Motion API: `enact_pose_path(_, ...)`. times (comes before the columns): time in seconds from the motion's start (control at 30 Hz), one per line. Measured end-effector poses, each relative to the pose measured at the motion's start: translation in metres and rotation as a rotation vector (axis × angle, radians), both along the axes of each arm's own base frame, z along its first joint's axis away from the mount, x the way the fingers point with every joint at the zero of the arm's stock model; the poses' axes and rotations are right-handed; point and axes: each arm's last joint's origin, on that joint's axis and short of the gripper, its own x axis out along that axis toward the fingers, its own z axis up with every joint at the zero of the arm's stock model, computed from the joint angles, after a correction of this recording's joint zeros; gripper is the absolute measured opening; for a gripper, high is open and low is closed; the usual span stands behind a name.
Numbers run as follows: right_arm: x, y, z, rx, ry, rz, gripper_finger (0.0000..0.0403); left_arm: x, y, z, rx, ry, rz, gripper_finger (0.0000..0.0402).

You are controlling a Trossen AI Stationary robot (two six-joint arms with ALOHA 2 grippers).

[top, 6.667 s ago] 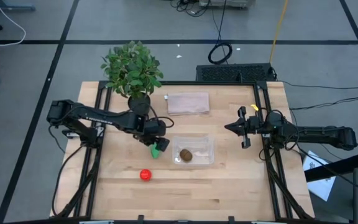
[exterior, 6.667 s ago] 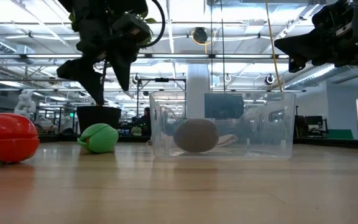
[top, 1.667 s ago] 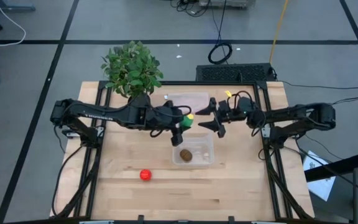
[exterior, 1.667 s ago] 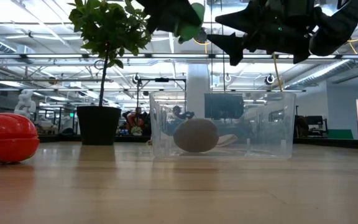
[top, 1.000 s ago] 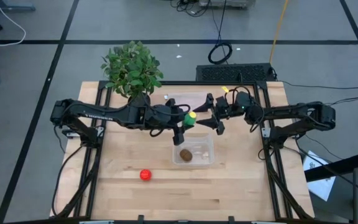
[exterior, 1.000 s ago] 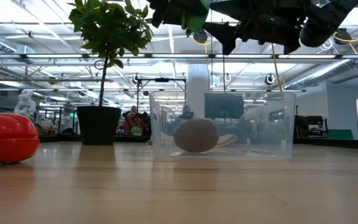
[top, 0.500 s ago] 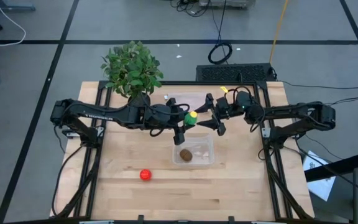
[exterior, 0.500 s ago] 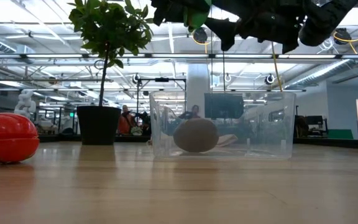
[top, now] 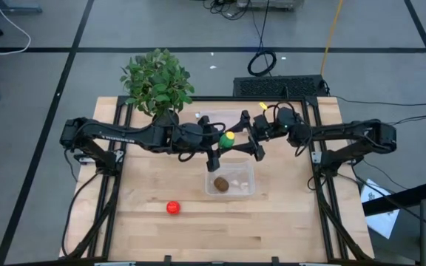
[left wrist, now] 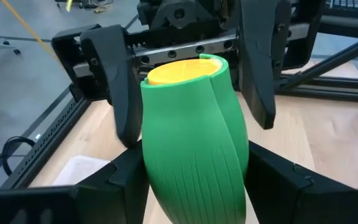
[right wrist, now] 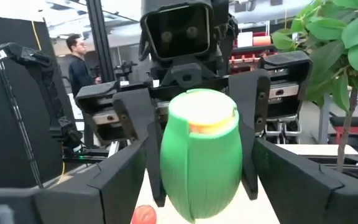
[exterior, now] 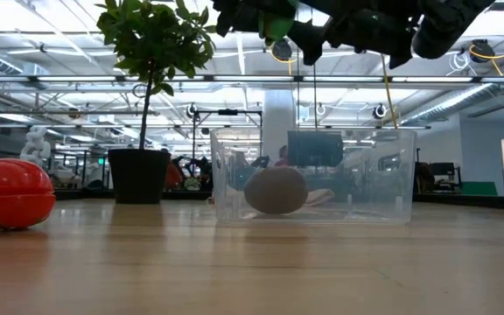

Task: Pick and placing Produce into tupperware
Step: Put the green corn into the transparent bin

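My left gripper (top: 219,142) clamps the green piece (top: 227,140) above the tupperware (top: 230,178); my right gripper (top: 251,140), fingers apart, straddles its yellow tip without visibly touching.

Two matte black jointed arms are seen; white lettering is carried by the left arm (top: 113,137) (unreadable), a yellow tag by the right arm (top: 346,134).

nothing i can read here. my arm left of the potted plant (top: 156,81) carries pale lettering, too small to make out; the green produce (left wrist: 194,143) in my hand bears no label.
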Motion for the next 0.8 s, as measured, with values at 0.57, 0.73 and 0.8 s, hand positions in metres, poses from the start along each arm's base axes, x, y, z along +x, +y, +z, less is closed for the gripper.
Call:
enact_pose_path(0.57, 0.025, -0.001, 0.002, -0.024, -0.002, 0.028, 0.0260, 0.000, 0.000, -0.001, 0.018, 0.012, -0.008, 0.0214)
enact_pose_path(0.73, 0.026, 0.000, 0.002, -0.024, 0.000, 0.011, 0.0241, 0.000, 0.001, -0.001, 0.025, 0.015, 0.006, 0.0213)
enact_pose_path(0.8, 0.026, 0.000, 0.002, -0.024, -0.001, 0.013, 0.0241, 0.000, 0.001, -0.001, 0.025, 0.015, 0.009, 0.0213)
